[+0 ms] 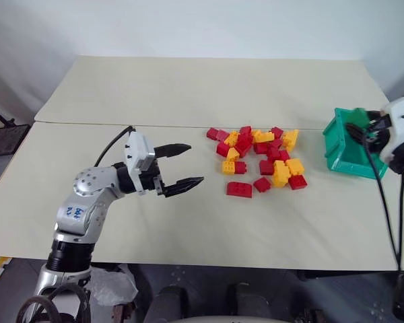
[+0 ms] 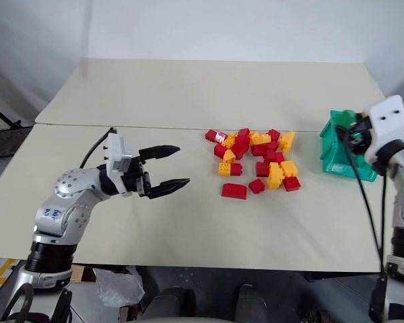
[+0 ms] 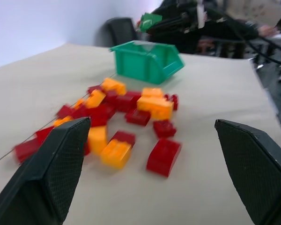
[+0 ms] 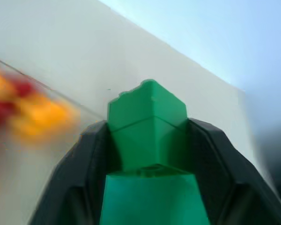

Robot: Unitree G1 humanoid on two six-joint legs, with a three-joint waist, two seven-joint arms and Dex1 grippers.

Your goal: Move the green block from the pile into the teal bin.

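Observation:
The green block sits clamped between the two black fingers of my right gripper, which is shut on it. It hangs just above the rear rim of the teal bin at the table's right edge; in the left wrist view the green block shows above the teal bin. The pile of red and yellow bricks lies mid-table, left of the bin. My left gripper hovers open to the left of the pile, pointing toward it, with nothing between its fingers.
The beige table is made of two panels with a seam running across behind the pile. A black cable hangs from the right arm in front of the bin. The table's right edge lies just past the bin.

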